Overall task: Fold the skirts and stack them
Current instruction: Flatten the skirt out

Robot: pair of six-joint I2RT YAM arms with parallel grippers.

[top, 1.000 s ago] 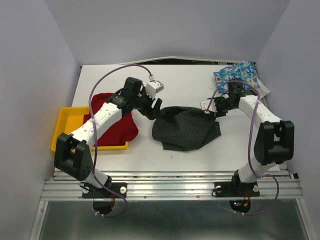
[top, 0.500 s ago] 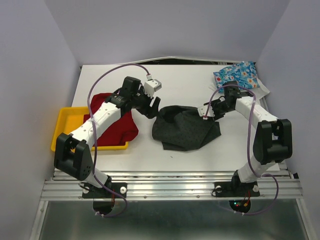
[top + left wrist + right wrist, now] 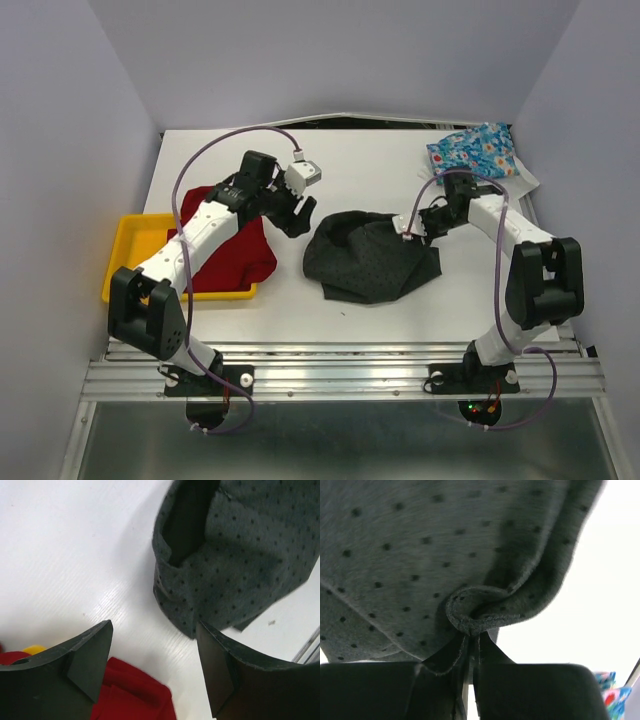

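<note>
Right gripper (image 3: 470,642) clamps the grey skirt (image 3: 368,260) by its right edge, likely to fold it; left gripper (image 3: 152,652) hovers spread and empty (1 grip of 2).

walls (image 3: 60,150): pale lilac, three sides | table (image 3: 380,170): white | near edge: aluminium rail (image 3: 340,375) | light: even
</note>
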